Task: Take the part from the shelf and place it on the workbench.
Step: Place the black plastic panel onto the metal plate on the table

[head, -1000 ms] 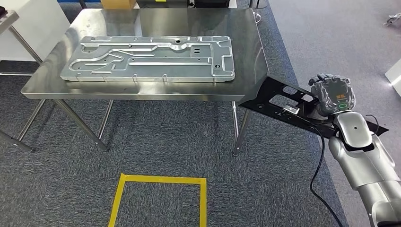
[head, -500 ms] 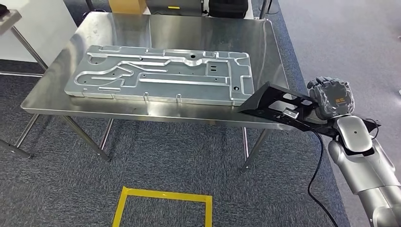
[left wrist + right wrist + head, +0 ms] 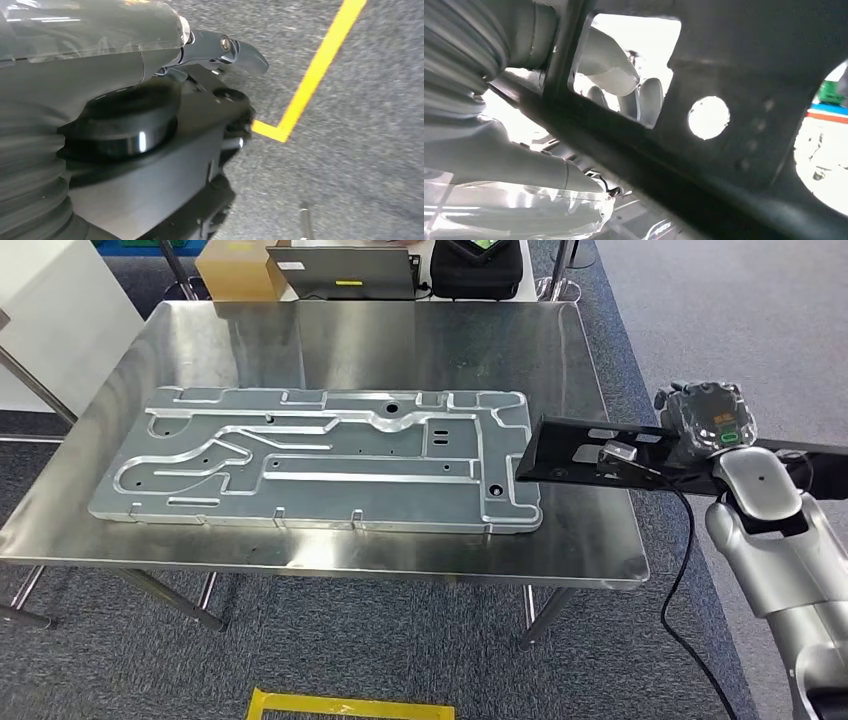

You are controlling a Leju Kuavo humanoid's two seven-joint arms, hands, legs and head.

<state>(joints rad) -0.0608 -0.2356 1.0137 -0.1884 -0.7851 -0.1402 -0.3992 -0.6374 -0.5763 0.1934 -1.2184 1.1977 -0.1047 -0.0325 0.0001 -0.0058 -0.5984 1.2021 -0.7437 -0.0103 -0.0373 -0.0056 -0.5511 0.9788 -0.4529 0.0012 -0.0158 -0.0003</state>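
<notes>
Nearest the robot, the right robot hand (image 3: 708,425) gripped the flat black metal bracket with cut-out openings (image 3: 600,452) around its middle; in the right wrist view the pale fingers (image 3: 616,75) showed through a rectangular cut-out of the bracket (image 3: 744,100), curled about its edge. The bracket lay roughly level, its long axis running crosswise through the right robot hand toward the robot's left, so that its left end reached in over the right part of the shiny stainless-steel surface (image 3: 420,340) while the other end hung out past the surface's right edge. Whether the left end touched the steel or hovered just above it could not be told. Just beyond that left end, nearly meeting it, lay the large silver machined aluminium plate with milled channels (image 3: 320,455), its own long axis also crosswise, filling the middle of the surface. By my judgement the placing turned on lowering the bracket into the bare strip on the right, short of the plate. The left robot hand (image 3: 220,50) hung low over grey carpet; it was open, but whether it held anything could not be told. Farthest off, a cardboard box (image 3: 235,270) stood behind the surface.
</notes>
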